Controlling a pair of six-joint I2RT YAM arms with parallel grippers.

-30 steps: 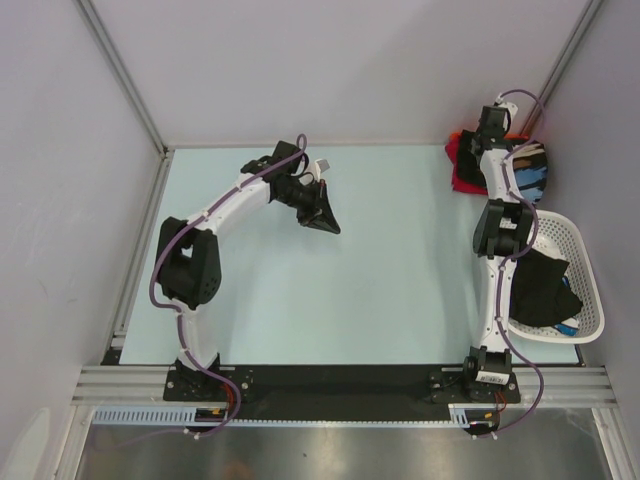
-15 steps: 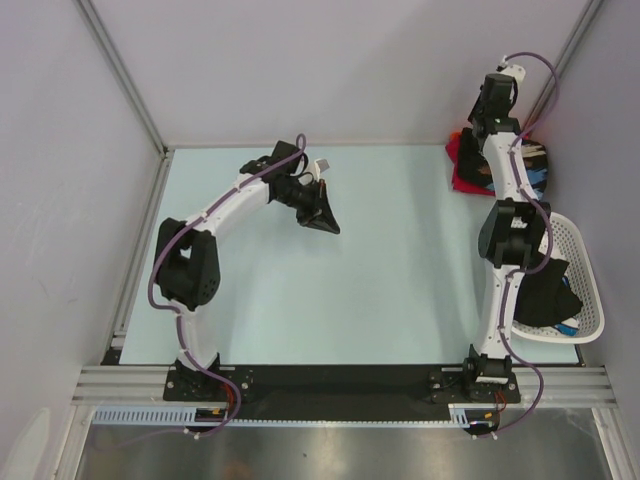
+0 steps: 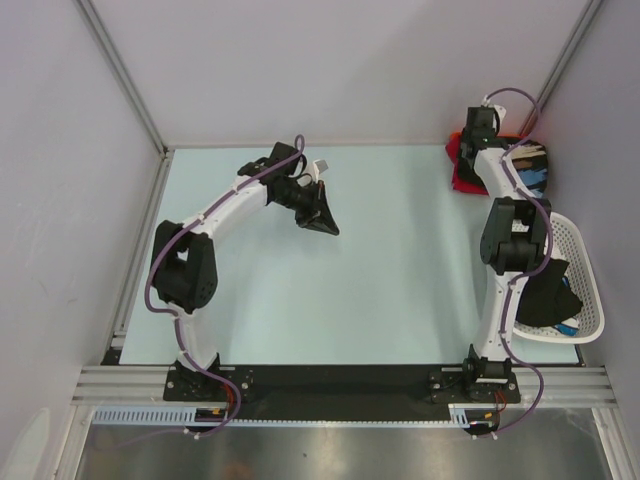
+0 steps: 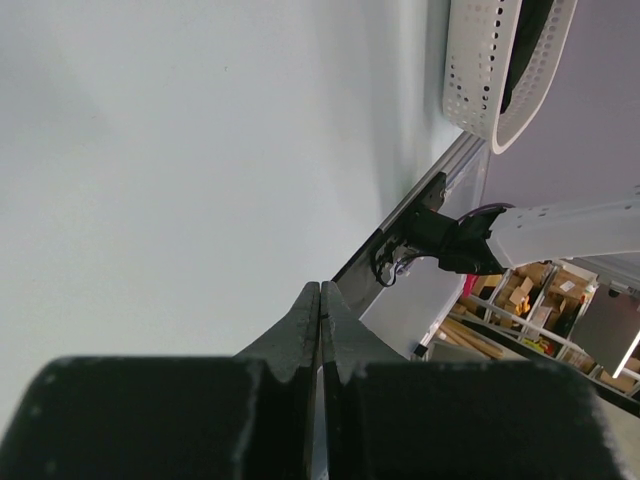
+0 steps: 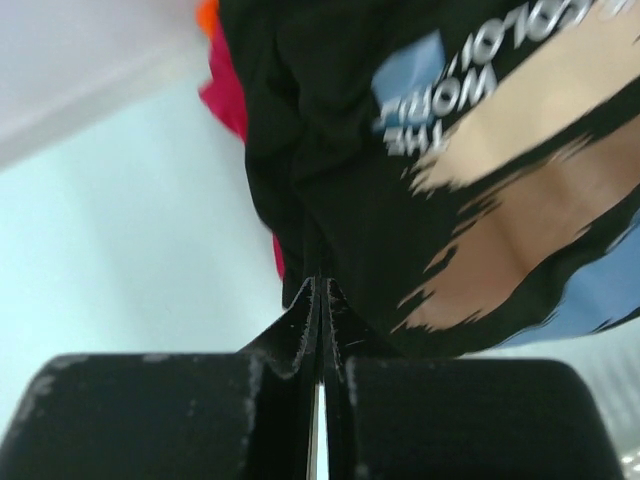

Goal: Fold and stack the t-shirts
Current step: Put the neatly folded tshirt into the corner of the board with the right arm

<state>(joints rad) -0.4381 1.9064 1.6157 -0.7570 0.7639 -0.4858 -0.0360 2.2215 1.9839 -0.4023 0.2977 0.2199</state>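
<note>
Pale mint desk (image 3: 380,290), evenly lit, boxed in by plain grey-white walls (image 3: 330,70) at left, back and right. Slim metal posts (image 3: 120,75) rising at both far corners. Aluminium rail (image 3: 340,383) along near edge, steel plate (image 3: 330,450) below. Shelves (image 4: 520,300) of cardboard boxes beyond.

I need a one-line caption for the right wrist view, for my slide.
Right jaws, shut, at the edge of a black printed t-shirt stacked over a crimson t-shirt and an orange t-shirt.

A black t-shirt (image 3: 548,290) lies in the white basket (image 3: 578,245), while other t-shirts (image 3: 462,175) sit piled far right.
</note>
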